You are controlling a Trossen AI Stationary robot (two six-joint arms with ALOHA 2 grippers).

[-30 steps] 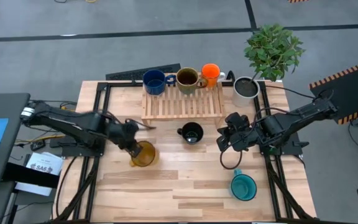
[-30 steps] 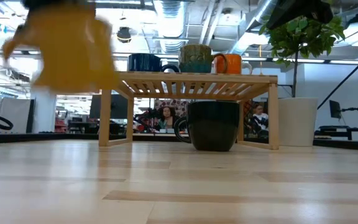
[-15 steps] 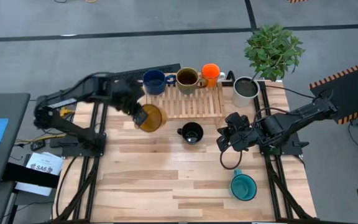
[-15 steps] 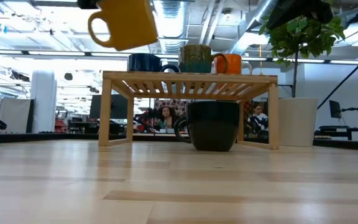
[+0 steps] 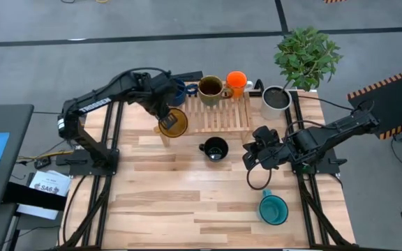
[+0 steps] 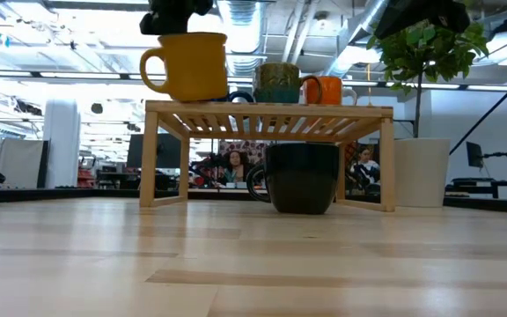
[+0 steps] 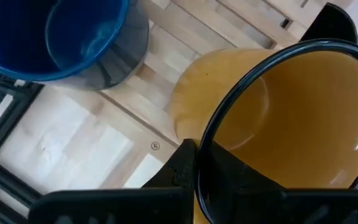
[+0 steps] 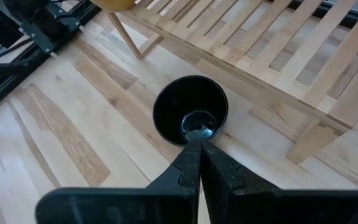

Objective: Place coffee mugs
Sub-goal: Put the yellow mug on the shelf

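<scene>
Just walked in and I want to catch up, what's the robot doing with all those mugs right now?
The left gripper grips the yellow mug by its rim at the left front corner of the slatted wooden rack. Whether it rests on the slats I cannot tell. The dark blue mug, brown mug and orange mug stand along the rack's back edge. The black mug and teal mug wait on the table. The right gripper hangs shut and empty near the black mug.

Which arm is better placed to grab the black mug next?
Right, probably. The right gripper hangs shut just beside the black mug, while the left gripper is holding the yellow mug over the rack.
</scene>
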